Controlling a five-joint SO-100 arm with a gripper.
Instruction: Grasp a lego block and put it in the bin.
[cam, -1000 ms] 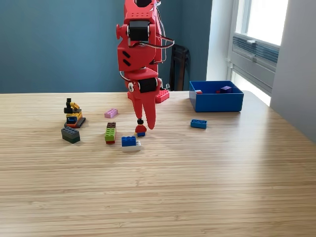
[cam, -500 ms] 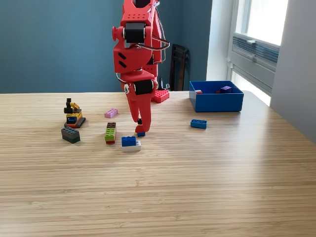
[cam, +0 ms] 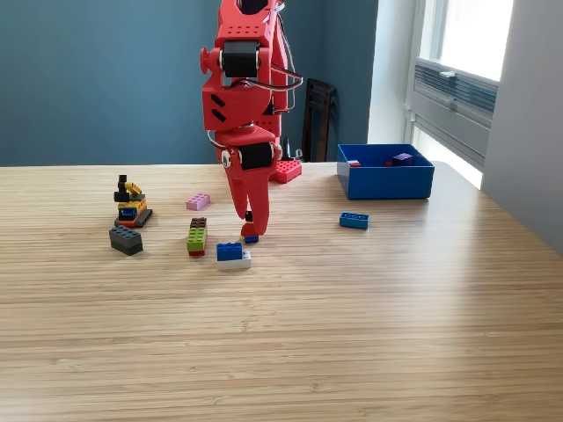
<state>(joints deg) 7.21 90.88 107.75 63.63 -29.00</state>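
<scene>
While the red arm (cam: 242,83) hangs straight down over the wooden surface (cam: 352,334), its fingers (cam: 250,220) are on either side of a little lego figure (cam: 251,230) with a dark head, red body and blue base, still closing but not yet gripping it, just above the surface. The figure is half hidden by the fingers, but it's not lifted, just standing there.

Just in front of it, toward the camera, sits a blue brick on a white plate (cam: 232,254). To the exterior view's left of that is a green block (cam: 196,238) with brown behind it, then a dark grey brick (cam: 126,240), and behind that a small yellow and black build (cam: 130,202). A pink brick (cam: 198,201) lies a bit further back.

The bin (cam: 387,180) is well off to the exterior view's right, near the window end of the surface, and already has a purple piece (cam: 403,158) and a bit of red in it. A lone blue brick (cam: 354,220) sits between the bin and the arm, closer to the bin.
</scene>
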